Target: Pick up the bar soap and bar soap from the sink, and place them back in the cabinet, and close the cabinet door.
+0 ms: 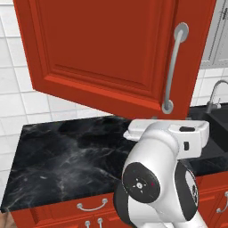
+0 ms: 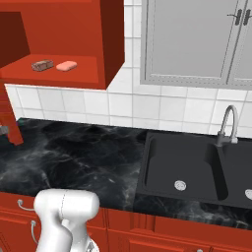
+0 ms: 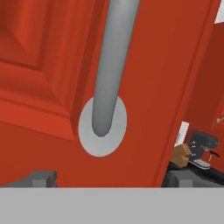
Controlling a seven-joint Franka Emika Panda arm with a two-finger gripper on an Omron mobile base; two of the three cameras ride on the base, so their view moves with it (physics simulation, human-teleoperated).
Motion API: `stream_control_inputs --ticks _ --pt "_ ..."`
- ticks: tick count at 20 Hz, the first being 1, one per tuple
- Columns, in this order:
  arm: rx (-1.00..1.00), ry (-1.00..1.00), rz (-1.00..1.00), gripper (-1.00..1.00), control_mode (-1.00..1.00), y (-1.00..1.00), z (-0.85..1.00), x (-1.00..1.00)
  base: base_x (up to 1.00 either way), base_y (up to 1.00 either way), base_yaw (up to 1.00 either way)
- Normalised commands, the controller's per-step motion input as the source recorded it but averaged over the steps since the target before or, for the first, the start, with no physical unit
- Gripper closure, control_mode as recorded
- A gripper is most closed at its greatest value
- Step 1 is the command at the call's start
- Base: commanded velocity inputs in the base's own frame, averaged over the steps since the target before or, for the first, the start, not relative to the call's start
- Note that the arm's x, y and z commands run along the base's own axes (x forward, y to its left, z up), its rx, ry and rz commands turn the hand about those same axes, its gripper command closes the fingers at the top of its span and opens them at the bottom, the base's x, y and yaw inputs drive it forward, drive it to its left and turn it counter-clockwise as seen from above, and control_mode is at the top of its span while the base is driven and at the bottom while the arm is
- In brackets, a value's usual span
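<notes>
Both bar soaps lie on the shelf of the open red cabinet: the brown block on the left, the salmon-pink bar just right of it. The black sink holds no soap in the basins I can see. The cabinet door stands swung out wide, its edge showing at the left of the right base view. My gripper is open, very close to the door face, just below the lower mount of the silver handle. Nothing is between the fingers.
A black marble counter runs left of the sink, above red drawer fronts. A curved silver faucet rises behind the sink. Pale grey wall cabinets hang above it. A dark coffee machine shows past the door's edge.
</notes>
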Motion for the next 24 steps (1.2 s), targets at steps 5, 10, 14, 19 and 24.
stream_control_inputs --ticks 5,10,14,19,24 --pt "0.0 0.0 0.01 -1.0 -1.0 0.0 0.0 0.6 0.0 0.0 0.0" --pt "0.0 0.0 0.0 -1.0 -1.0 0.0 0.0 0.6 0.0 0.0 0.0" --pt "0.0 -0.01 0.0 -1.0 -1.0 0.0 0.0 0.57 0.0 0.0 0.0" --pt "0.0 -0.03 0.0 -1.0 -1.0 0.0 0.0 0.49 0.0 0.0 0.0" --pt "0.0 -0.03 0.0 -1.0 -1.0 0.0 0.0 0.5 0.0 0.0 0.0"
